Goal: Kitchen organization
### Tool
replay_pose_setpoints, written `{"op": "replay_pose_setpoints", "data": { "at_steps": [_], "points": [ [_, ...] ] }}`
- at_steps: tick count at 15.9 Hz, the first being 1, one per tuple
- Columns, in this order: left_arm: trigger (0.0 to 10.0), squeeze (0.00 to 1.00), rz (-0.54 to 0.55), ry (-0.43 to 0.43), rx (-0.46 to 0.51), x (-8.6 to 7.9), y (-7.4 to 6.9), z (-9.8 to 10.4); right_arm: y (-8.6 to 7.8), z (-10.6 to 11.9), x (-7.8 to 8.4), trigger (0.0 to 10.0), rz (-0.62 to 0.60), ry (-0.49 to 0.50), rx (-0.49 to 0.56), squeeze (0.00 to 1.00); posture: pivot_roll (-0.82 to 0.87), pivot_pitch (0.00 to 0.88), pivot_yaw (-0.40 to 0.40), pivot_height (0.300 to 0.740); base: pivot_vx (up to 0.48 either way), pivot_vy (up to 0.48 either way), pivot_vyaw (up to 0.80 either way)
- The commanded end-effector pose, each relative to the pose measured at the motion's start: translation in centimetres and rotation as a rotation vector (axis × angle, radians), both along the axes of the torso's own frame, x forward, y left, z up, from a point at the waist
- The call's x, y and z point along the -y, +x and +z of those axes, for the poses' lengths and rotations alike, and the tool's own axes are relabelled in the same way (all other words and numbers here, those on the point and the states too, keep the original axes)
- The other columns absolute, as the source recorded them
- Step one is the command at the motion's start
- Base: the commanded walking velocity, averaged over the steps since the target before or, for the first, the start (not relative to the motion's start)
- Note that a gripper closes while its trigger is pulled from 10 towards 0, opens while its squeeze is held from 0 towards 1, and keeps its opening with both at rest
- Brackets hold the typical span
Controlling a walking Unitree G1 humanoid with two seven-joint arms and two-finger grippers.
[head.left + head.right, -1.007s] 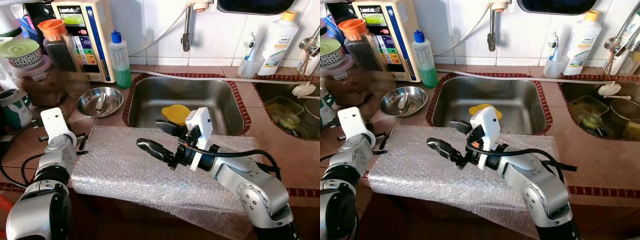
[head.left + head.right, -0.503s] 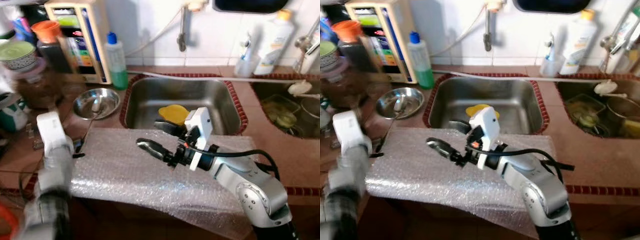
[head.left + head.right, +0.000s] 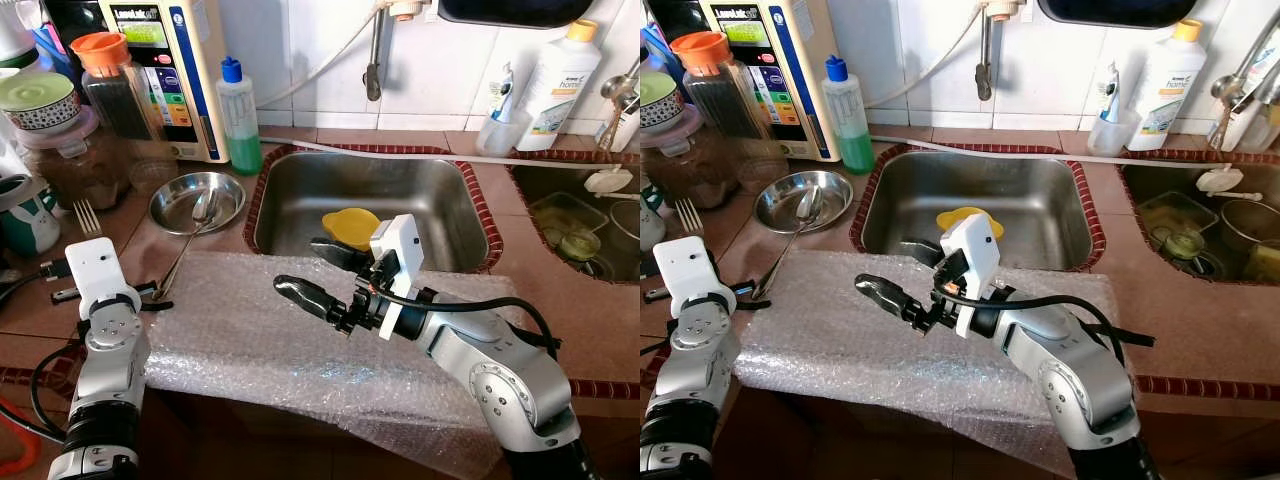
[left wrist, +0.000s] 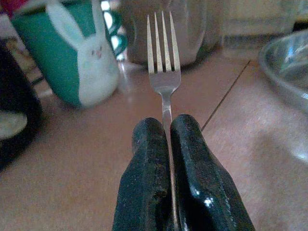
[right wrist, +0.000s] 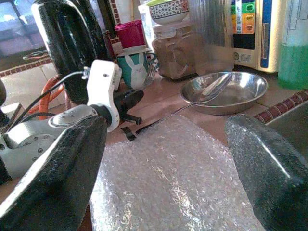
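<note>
On the worktop's left side, near the rabbit mug [image 4: 77,62], the left claw [image 4: 168,139] is pinching a metal fork [image 4: 163,53] by its handle, tines pointing away toward a brown jar [image 3: 85,165]. Fingers are pressing tight together with the thin shaft running between them, so it is gripping the fork, holding it just above the brown tile.

Handling judgement: fork is looking light, stiff and slick; a narrow polished handle is likely twisting or sliding if pinched loosely. Best hold is mid-handle, flat sides against the pads, which is roughly where it is sitting now.

Right claw [image 3: 320,275] is hovering over the bubble wrap sheet [image 3: 260,340] spread along the front edge of the worktop, fingers spread wide apart, gripping nothing, touching nothing as far as can be told.

Nearby: steel bowl [image 3: 197,201] with a spoon [image 3: 790,235] lying across its rim and reaching down to the wrap edge; green-liquid bottle [image 3: 240,120] behind it; steel sink [image 3: 300,200] with a yellow item [image 3: 350,226] inside, exact kind unclear. Spoon is also looking thin and slippery, handle end being the free part to take.
</note>
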State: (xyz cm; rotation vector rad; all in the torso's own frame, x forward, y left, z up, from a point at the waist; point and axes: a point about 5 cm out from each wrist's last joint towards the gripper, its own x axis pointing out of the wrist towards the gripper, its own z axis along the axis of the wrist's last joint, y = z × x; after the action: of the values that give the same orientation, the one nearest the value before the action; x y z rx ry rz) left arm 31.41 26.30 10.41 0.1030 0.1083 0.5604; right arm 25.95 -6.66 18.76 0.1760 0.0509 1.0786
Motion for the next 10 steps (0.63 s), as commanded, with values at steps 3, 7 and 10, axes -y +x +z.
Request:
{"op": "replay_pose_setpoints", "data": {
  "at_steps": [3, 7, 10],
  "points": [
    [0.0, 0.00, -0.079, 0.130, 0.146, 1.3, 0.7, 3.3, 1.0, 0.3, 0.2, 10.0, -0.058, 0.006, 0.028, 0.00, 0.00, 0.039, 0.046, 0.740, 0.000, 0.000, 0.00],
    [0.0, 0.00, -0.318, 0.241, 0.324, 5.7, 1.3, 6.6, 4.7, 1.6, 2.0, 10.0, -0.308, 0.084, 0.037, 0.00, 0.01, 0.045, 0.041, 0.740, 0.000, 0.000, 0.00],
    [0.0, 0.00, -0.534, 0.270, 0.428, 9.3, 1.2, 8.0, 7.6, 2.8, 4.2, 10.0, -0.492, 0.194, 0.003, 0.00, 0.01, 0.051, 0.041, 0.740, 0.000, 0.000, 0.00]
  ]
}}
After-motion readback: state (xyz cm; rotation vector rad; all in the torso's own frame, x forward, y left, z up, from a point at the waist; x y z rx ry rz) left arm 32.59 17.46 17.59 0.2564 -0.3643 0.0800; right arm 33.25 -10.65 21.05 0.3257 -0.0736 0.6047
